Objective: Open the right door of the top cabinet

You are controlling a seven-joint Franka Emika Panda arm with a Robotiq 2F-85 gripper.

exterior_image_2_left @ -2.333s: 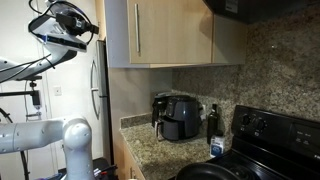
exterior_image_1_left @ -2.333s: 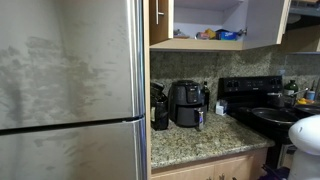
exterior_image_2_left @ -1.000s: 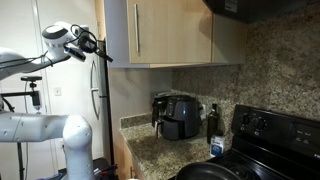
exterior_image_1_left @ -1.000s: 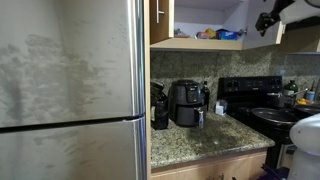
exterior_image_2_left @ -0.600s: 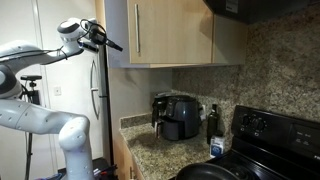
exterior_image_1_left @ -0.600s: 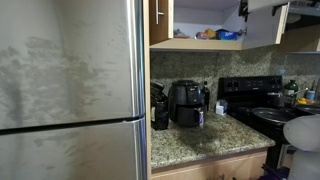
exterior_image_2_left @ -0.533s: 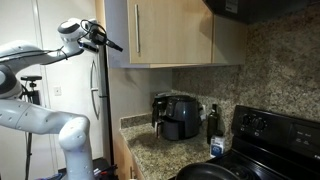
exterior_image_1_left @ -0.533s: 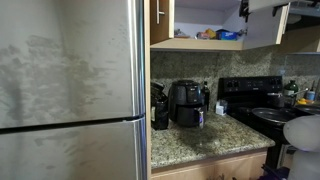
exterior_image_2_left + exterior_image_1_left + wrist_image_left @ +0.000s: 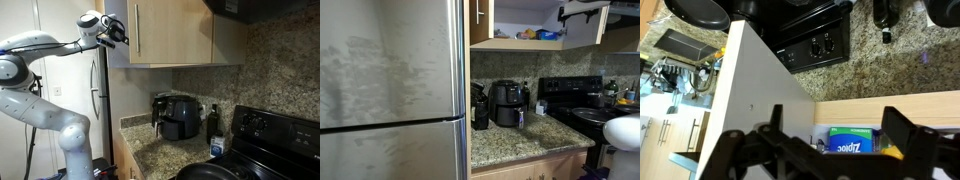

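**Hand state.** The hand (image 9: 830,135) is fully open and grips nothing. In the wrist view its dark fingers (image 9: 915,135) stand wide apart at the lower edge of the picture.

**Door position.** The right door (image 9: 175,35) of the top cabinet (image 9: 520,44) is swung out from the cabinet. Its silver bar handle (image 9: 137,35) is on the free edge.

**Hand relative to door.**
- In an exterior view, the hand (image 9: 118,30) is at handle height, just beside that free edge.
- In an exterior view, the hand (image 9: 578,12) is level with the upper part of the door (image 9: 588,32).
- In the wrist view, the pale inner face of the door (image 9: 750,85) runs down to one finger. Whether they touch cannot be told.

**Cabinet interior.** A blue Ziploc box (image 9: 850,145) lies on the shelf, between the fingers as seen from the wrist.
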